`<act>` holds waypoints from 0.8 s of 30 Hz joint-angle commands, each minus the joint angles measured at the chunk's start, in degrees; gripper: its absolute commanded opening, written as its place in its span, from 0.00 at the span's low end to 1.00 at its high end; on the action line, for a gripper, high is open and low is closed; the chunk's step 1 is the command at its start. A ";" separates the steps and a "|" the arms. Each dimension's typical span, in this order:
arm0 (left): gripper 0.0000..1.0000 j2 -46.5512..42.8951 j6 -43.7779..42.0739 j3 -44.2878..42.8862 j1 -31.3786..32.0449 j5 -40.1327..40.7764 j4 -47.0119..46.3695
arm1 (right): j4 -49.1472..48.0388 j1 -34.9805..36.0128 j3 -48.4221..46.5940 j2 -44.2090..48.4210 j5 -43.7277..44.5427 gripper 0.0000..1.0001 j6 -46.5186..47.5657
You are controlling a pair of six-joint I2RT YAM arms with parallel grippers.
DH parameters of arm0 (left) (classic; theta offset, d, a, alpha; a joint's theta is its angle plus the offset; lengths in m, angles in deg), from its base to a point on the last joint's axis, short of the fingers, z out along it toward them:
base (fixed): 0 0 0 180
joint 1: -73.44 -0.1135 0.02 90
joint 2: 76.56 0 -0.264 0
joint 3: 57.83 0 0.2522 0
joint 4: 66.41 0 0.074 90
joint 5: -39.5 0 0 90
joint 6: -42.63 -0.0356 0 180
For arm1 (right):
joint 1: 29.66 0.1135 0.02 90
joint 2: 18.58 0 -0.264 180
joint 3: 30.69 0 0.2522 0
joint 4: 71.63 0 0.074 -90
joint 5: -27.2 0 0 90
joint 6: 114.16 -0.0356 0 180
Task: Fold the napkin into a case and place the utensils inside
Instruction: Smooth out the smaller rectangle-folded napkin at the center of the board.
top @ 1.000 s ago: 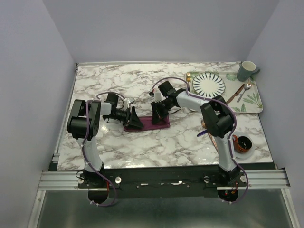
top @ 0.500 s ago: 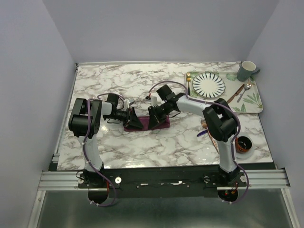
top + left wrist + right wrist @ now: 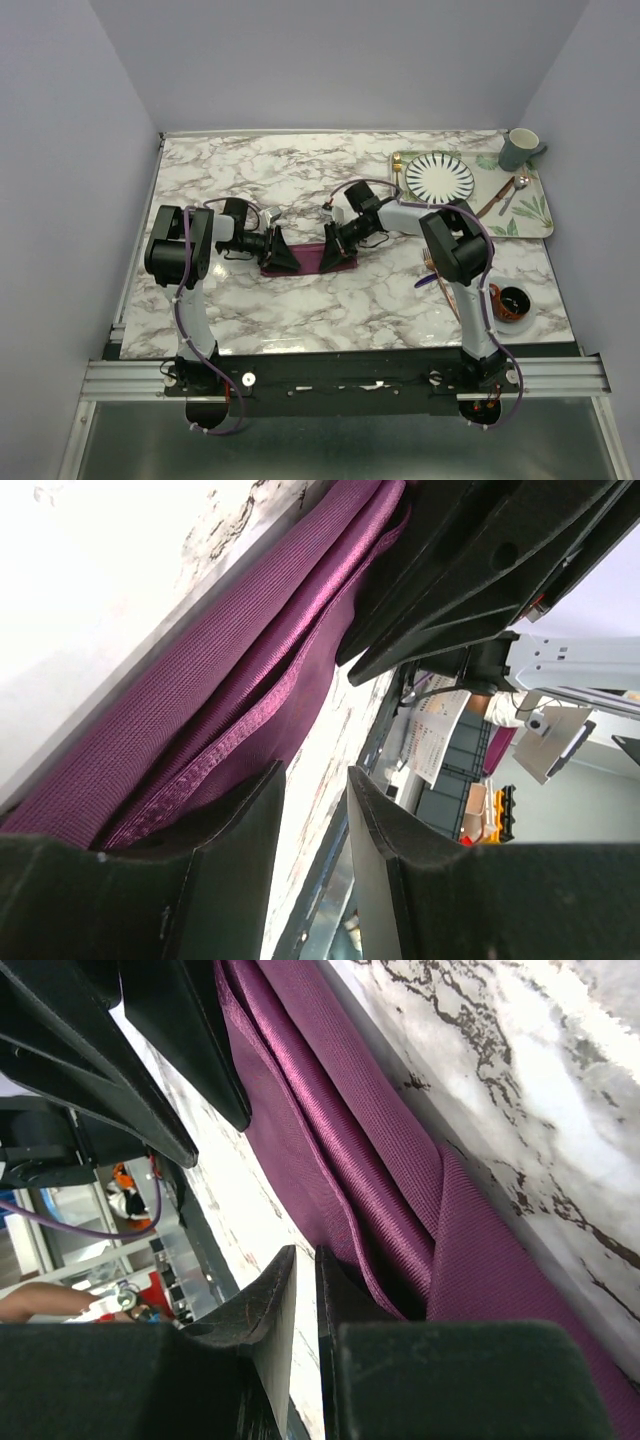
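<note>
The left arm reaches in from the left side of the marble tabletop (image 3: 300, 180), forearm low and pointing right. The left fingers (image 3: 288, 254) sit at the left end of the napkin (image 3: 312, 262), which lies near the middle of the tabletop, folded into a narrow plum-purple band running left to right. In the left wrist view the two fingers stand apart, bare marble showing in the gap between them. The band's stitched edge runs up against the tip of one finger, and no cloth shows between the two.

The right fingers (image 3: 336, 250) are at the band's other end, just beside the left pair, so the two black heads face each other over the cloth. In the right wrist view these fingers are drawn almost together, with only a thin slit between them. The layered fold of the napkin reaches the tip of one finger. Whether a layer is pinched there I cannot tell.

Further right, at the far right of the tabletop, a leaf-patterned tray (image 3: 530, 215) holds a striped plate (image 3: 440, 177), a grey-green mug (image 3: 518, 150) at its far corner and a silver spoon (image 3: 512, 190). Nearer, at the right edge, a small brown cup (image 3: 513, 302) stands on a saucer, well apart from the napkin.
</note>
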 commanded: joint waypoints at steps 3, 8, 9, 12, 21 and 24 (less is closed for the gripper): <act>0.46 3.85 -6.24 -0.99 -1.08 6.91 2.13 | -0.44 0.16 -0.46 1.39 -2.92 0.21 -0.29; 0.45 3.50 -8.79 -2.31 -0.99 5.59 4.15 | -1.94 0.16 0.77 6.68 -3.38 0.22 -0.20; 0.45 3.41 -9.23 -2.57 -0.90 5.59 4.59 | -1.94 0.07 0.59 6.77 -2.85 0.22 -0.64; 0.45 3.33 -9.76 -3.01 -0.90 5.41 5.47 | -1.94 0.07 -0.11 4.84 -0.56 0.21 -1.08; 0.46 -3.26 -15.99 -7.74 0.06 0.23 12.58 | -0.45 0.07 -2.13 -2.02 6.38 0.20 -1.70; 0.46 -5.55 -17.05 -11.00 -0.02 0.14 15.66 | 0.87 0.07 -2.75 -2.63 7.53 0.19 -1.00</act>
